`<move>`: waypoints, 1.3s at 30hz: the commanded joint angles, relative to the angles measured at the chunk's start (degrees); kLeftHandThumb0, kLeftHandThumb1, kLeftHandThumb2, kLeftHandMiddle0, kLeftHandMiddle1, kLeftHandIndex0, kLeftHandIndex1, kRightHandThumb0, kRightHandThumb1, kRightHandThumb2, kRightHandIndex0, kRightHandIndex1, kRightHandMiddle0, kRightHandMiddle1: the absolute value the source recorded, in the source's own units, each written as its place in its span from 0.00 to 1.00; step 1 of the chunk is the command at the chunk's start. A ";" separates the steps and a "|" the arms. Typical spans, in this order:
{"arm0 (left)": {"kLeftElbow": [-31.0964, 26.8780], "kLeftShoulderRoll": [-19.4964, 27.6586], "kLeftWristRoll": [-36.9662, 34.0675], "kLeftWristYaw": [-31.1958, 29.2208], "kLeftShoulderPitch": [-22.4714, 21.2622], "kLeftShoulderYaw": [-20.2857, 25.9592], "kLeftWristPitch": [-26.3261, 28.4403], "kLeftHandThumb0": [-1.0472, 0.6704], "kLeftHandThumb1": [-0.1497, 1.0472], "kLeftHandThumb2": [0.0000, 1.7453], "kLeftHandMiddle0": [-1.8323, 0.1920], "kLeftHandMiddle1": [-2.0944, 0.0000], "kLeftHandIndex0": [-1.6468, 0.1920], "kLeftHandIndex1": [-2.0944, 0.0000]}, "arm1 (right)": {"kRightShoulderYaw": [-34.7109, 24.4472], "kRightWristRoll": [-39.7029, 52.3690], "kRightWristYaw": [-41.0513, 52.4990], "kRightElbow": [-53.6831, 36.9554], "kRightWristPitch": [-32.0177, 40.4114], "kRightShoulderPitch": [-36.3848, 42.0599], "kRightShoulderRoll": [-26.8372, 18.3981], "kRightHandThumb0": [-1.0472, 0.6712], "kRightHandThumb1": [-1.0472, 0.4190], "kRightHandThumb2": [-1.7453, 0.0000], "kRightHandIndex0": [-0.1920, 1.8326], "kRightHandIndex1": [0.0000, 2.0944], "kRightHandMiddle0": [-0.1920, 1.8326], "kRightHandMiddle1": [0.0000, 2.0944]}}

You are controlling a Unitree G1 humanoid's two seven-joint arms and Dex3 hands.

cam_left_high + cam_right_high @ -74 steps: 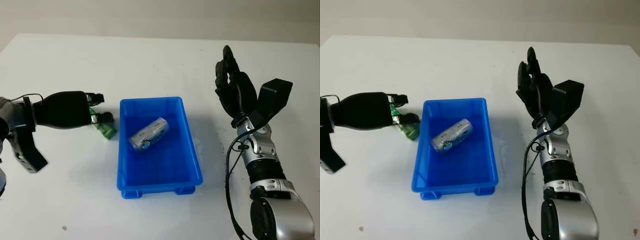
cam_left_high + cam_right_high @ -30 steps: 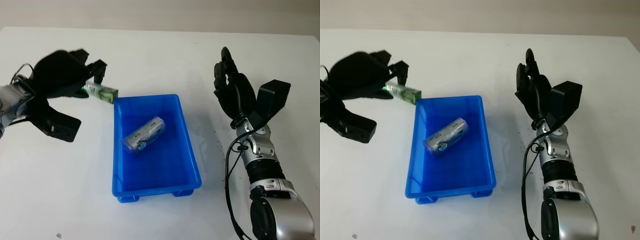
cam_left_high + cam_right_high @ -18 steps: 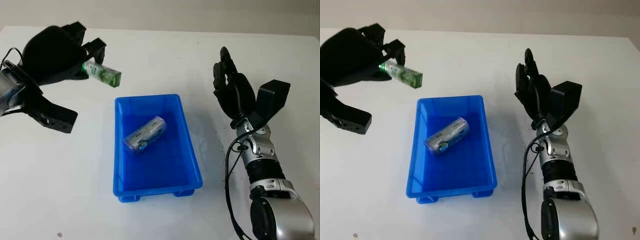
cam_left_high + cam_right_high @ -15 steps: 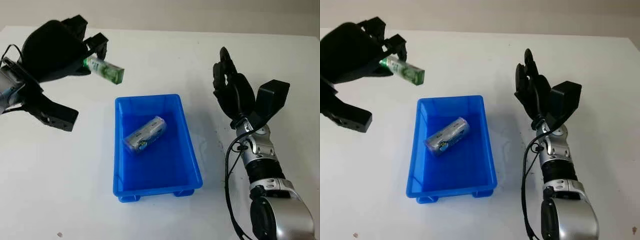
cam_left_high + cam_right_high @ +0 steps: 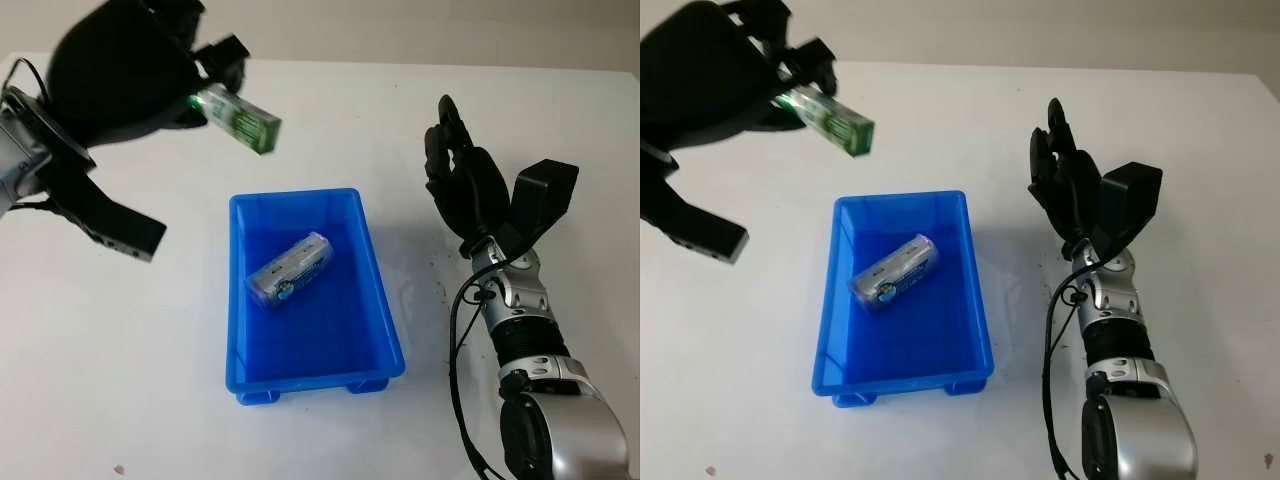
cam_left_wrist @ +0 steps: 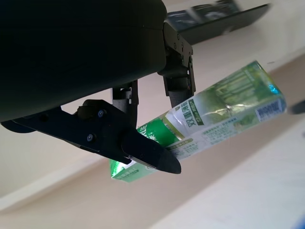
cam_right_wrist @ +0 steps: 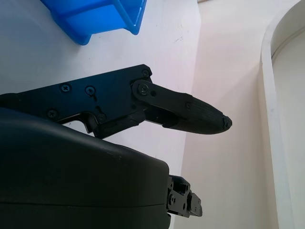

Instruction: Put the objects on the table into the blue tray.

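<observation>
1. The left hand [image 5: 150,70] is raised above the table [image 5: 330,110], up and to the left of the blue tray [image 5: 385,320], and it grasps a green packet [image 5: 240,118]
2. In the left wrist view the fingers [image 6: 143,152] clamp the packet [image 6: 224,112] near 1 end, while the rest of it sticks out free beyond them
3. The packet is tilted, its free end pointing down and toward the tray; it is in the air and touches neither table nor tray
4. The tray sits on the white table between the 2 arms, its long side running away from the robot
5. Inside the tray lies 1 silver pack [image 5: 290,268] with blue print, set at a slant in the far half of the tray
6. The right hand [image 5: 462,180] is to the right of the tray, well apart from it, held upright with its fingers pointing away from the robot; it is released and grasps nothing
7. The right wrist view shows a corner of the tray [image 7: 95,16] on the table beyond 1 black finger [image 7: 190,112]
</observation>
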 commanded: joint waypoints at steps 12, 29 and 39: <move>-12.16 -2.84 -3.05 -5.81 8.02 2.36 -9.20 0.44 0.96 0.03 0.70 0.14 0.71 0.29 | -0.13 0.13 0.02 -0.33 -0.84 -0.40 -0.28 0.23 0.00 0.62 0.00 0.00 0.00 0.00; -18.46 -3.42 -12.03 -29.20 14.27 4.31 -8.14 0.28 1.00 0.08 0.76 0.71 0.83 0.69 | 0.21 -0.20 -0.17 -1.06 -0.19 -0.53 -0.65 0.23 0.00 0.61 0.00 0.00 0.00 0.00; -19.65 -5.95 -25.92 -40.80 14.09 7.65 -6.95 0.20 1.00 0.23 0.90 0.99 0.90 0.97 | 0.17 -0.09 -0.59 -1.39 0.15 -0.38 -0.24 0.23 0.00 0.61 0.00 0.00 0.00 0.00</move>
